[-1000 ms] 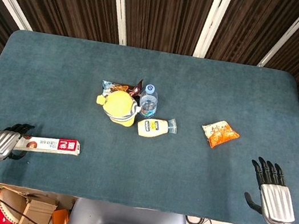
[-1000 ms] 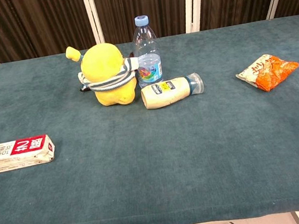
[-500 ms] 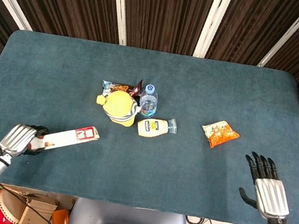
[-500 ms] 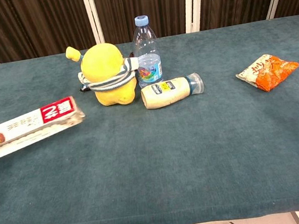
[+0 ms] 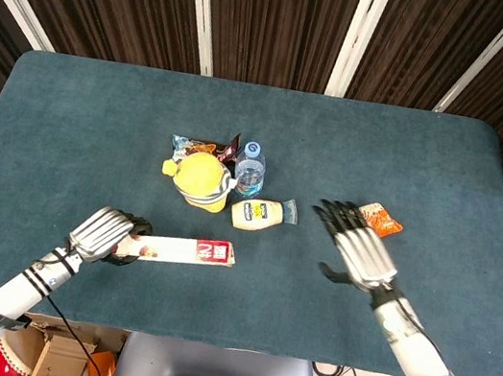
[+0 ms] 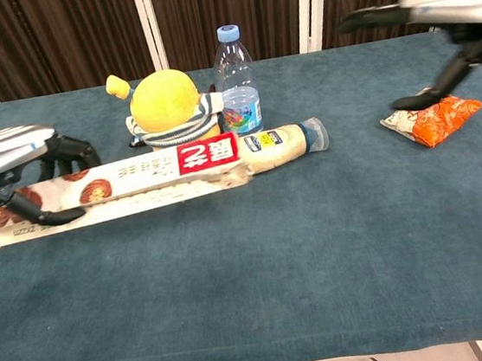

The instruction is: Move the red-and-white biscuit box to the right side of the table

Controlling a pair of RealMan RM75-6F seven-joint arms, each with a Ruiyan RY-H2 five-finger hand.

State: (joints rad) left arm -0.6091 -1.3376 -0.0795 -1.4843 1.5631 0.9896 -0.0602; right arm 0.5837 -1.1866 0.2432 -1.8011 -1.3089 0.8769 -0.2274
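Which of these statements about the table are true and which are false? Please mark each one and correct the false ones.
1. The left hand holds the biscuit box at one end. True.
2. The right hand holds the orange snack packet. False: it is open and holds nothing, above the table near the packet.
3. The water bottle stands upright behind the mayonnaise bottle. True.
4. The mayonnaise bottle stands upright. False: it lies on its side.
5. The yellow plush toy is beside the orange snack packet. False: it is beside the water bottle, apart from the packet.
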